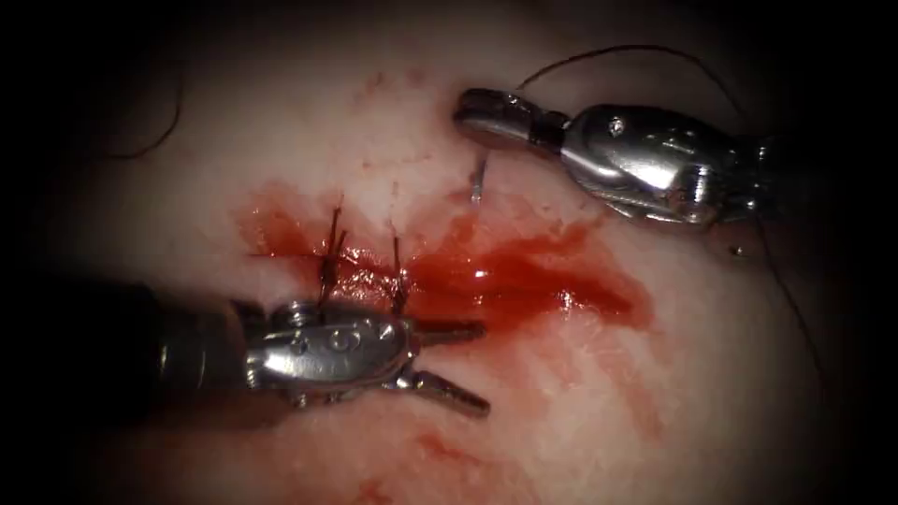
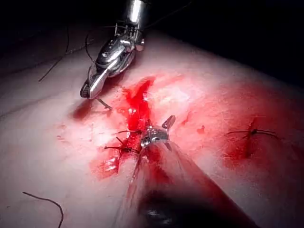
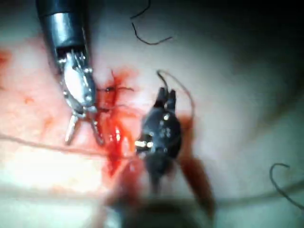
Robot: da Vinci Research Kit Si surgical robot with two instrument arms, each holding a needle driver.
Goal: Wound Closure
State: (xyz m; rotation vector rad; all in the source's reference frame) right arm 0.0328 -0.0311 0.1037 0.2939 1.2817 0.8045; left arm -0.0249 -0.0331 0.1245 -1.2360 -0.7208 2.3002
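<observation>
Two dark stitches cross the red, wet cut in the pale tissue; the left silver tool, jaws wide, holds nothing; the right silver tool grips the thin curved steel needle near its upper end, tip entering tissue at the cut's far edge; dark thread trails behind.

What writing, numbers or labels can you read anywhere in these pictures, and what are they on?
None: no readable text on the left tool, jaws open and empty, on the right tool, shut on the needle entering the tissue above the cut, or on the thread.
</observation>
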